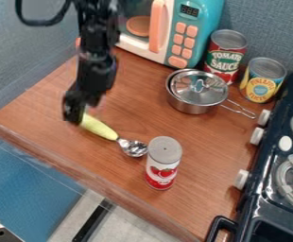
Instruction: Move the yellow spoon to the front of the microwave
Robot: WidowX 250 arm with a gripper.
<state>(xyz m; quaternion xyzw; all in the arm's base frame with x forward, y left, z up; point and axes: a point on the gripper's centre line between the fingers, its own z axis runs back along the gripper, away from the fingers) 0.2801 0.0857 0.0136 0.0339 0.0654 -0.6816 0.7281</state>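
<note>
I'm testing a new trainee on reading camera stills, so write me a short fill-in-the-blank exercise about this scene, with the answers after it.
The end effector is at the ____ end of the yellow spoon, not the bowl end.
In all, ____ cans stand on the counter.
The pot has its lid ____, not off.
The stove is at the picture's ____ edge.

Missing words: handle; three; on; right
</note>
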